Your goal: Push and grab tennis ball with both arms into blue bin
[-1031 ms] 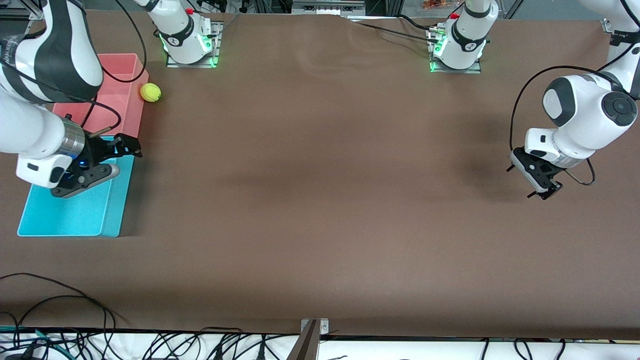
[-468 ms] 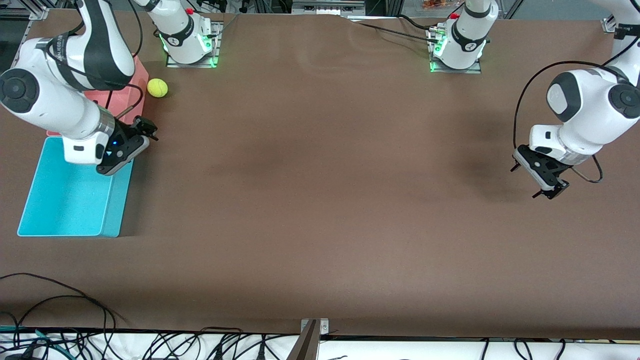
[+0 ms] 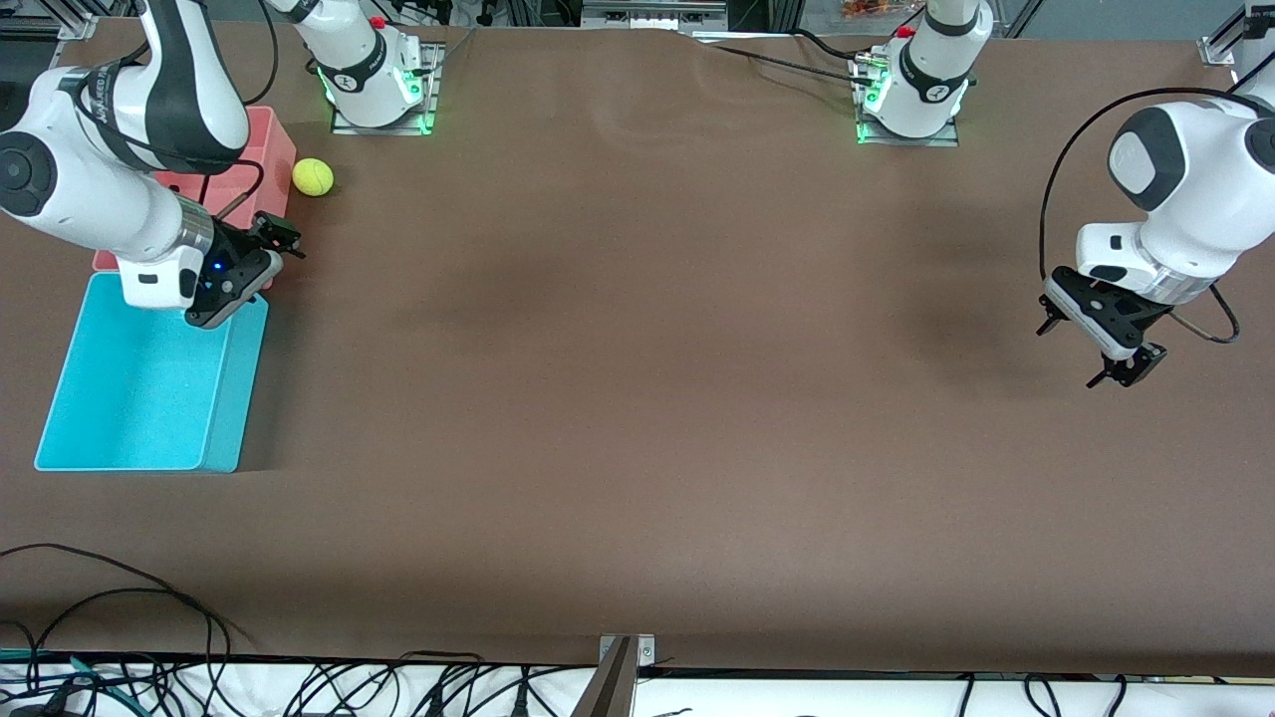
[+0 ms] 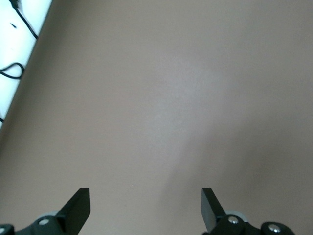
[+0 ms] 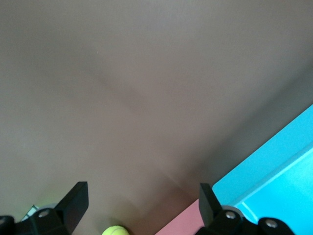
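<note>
**Q:** Since the earlier frame, what has shifted?

**A:** Both arms. The right gripper (image 3: pixel 267 251) has swung off the middle of the blue bin (image 3: pixel 60 398) to the seam where that bin meets the pink bin (image 3: pixel 274 149). The left gripper (image 3: pixel 1101 344) has drifted slightly toward its own end of the table (image 3: pixel 637 398). The tennis ball (image 3: pixel 313 177) has rolled a little toward the right arm's base.

**Q:** Where does the ball lie now?

**A:** On the table, just beside the pink bin's corner, at about one o'clock from the right gripper in the front view, apart from it. It is not in the blue bin.

**Q:** How are the claws set?

**A:** Both spread wide and empty. In the right wrist view, the right gripper (image 5: pixel 142 205) has the ball (image 5: pixel 115 230) showing low between its fingers. The left gripper (image 4: pixel 145 208) hangs over bare table.

**Q:** Why this arrangement?

**A:** Likely the right arm is lining up on the ball beside the bins, with its fingers apart to take it. The left arm waits well apart.
</note>
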Motion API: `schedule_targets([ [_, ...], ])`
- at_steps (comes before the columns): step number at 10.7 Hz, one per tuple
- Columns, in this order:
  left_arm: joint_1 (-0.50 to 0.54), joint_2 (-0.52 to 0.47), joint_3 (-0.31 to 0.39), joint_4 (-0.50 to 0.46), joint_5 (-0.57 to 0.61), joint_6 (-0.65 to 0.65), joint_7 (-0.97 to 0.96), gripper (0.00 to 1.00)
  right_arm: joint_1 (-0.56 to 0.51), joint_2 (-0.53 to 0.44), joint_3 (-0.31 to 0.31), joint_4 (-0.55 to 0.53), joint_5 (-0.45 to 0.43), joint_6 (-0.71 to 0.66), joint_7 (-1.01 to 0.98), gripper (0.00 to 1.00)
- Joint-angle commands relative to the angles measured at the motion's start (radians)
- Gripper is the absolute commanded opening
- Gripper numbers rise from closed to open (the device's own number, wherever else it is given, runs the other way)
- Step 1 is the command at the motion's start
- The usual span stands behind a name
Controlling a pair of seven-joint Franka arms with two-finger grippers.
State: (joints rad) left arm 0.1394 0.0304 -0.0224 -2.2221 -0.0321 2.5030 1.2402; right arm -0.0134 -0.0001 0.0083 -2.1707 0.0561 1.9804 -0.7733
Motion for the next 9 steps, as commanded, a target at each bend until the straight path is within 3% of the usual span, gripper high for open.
schedule_targets([
  [1, 0.009, -0.049, -0.016, -0.024, -0.025, -0.010, -0.036, 1.00, -0.003, -0.073, -0.008, -0.099, 0.024, -0.005, -0.037, 1.00],
  [5, 0.029, -0.101, -0.030, -0.015, -0.025, -0.059, -0.108, 1.00, -0.002, -0.104, -0.001, -0.219, 0.014, 0.082, -0.078, 1.00],
  [9, 0.023, -0.155, 0.001, 0.088, -0.023, -0.307, -0.252, 1.00, 0.000, -0.202, 0.065, -0.392, 0.016, 0.185, -0.052, 1.00],
])
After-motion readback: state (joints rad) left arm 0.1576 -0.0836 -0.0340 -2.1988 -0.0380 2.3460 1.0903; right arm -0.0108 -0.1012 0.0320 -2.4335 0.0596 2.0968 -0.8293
